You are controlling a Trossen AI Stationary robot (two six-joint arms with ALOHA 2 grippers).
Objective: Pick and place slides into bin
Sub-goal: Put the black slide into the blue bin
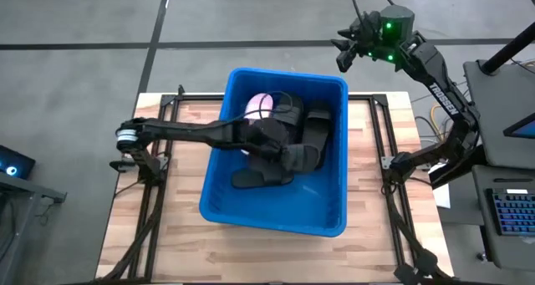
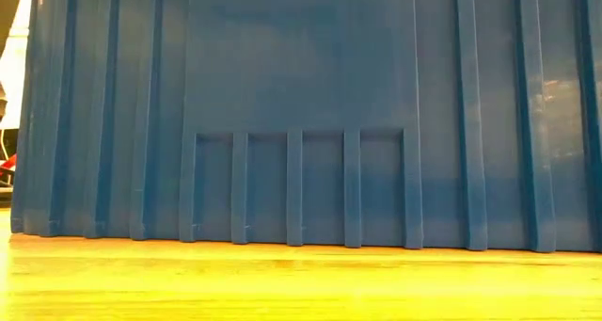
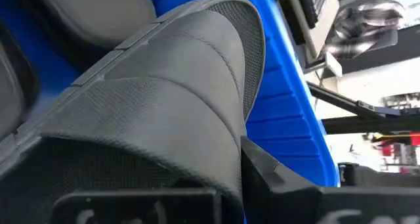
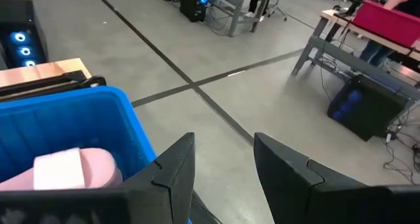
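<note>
This is a robotics lab or workshop. A wooden table [image 1: 276,251] stands on a grey concrete floor [image 4: 216,73] marked with dark lines. Around it are metal-framed workbenches [image 4: 341,40], cables [image 4: 400,152], a computer tower with blue lights [image 4: 20,33], and a keyboard [image 1: 512,211] beside the table.

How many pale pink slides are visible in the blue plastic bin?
1. The pale pink slide lies at the far end of the bright-blue plastic bin, beside the matte black slides. Another may be hidden beneath them or the left arm.
</note>
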